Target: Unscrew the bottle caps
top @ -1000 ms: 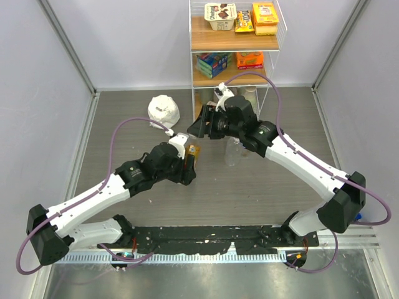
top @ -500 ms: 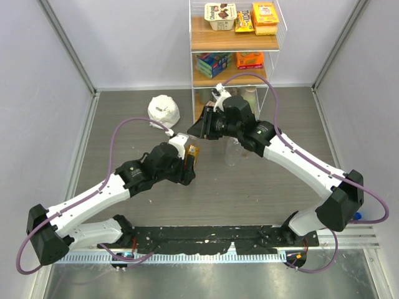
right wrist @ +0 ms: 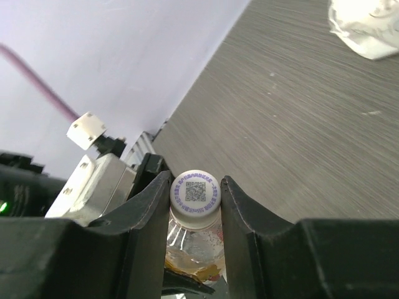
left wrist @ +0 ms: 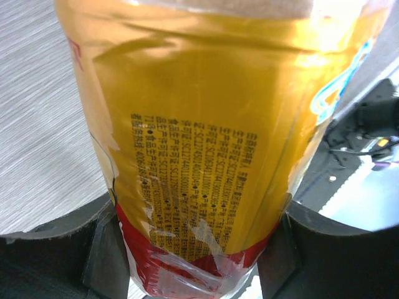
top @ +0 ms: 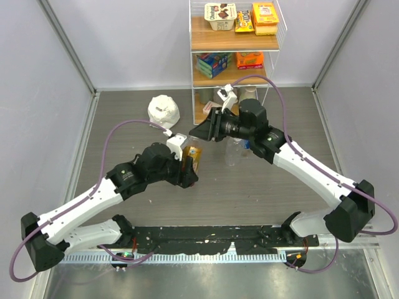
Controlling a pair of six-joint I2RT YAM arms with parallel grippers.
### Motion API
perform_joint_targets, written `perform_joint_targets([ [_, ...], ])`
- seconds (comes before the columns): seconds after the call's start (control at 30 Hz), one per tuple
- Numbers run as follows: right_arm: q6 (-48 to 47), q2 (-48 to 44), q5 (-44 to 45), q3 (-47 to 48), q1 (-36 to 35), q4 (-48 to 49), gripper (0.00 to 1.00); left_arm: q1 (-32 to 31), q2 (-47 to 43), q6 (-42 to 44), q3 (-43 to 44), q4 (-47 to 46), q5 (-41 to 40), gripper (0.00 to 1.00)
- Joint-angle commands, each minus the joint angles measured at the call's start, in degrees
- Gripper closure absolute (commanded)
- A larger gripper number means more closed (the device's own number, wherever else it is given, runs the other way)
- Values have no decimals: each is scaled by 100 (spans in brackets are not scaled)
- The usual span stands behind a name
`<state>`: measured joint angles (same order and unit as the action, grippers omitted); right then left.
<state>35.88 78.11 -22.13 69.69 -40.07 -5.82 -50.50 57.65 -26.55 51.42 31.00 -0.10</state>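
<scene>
Right wrist view: the right tool (right wrist: 194, 187) squeezes the white cap (right wrist: 195, 198) tight. The left tool (left wrist: 193, 249) grips the yellow bottle (left wrist: 206, 124), and that cap sits on top of the bottle.

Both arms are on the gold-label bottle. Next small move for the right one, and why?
Probably rotate the right gripper to twist the white cap loose: its fingers are shut on the cap, and the left gripper clamps the bottle body to resist the turn.
</scene>
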Motion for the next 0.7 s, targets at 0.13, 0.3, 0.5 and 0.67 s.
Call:
perform_joint_targets([
  [0.13,24,-621,-2293,-263,456,1680,99,-21,-438,158,9,-964,1748,100],
  [0.3,95,-639,-2910,-281,518,2102,99,-21,-570,53,-123,-1535,2671,100],
  [0.5,191,-788,-3140,-395,518,2463,98,-21,-597,-79,-229,-2036,3358,100],
  [0.67,209,-832,-3140,-430,518,2516,98,-21,-667,-105,-299,-2037,3236,100],
])
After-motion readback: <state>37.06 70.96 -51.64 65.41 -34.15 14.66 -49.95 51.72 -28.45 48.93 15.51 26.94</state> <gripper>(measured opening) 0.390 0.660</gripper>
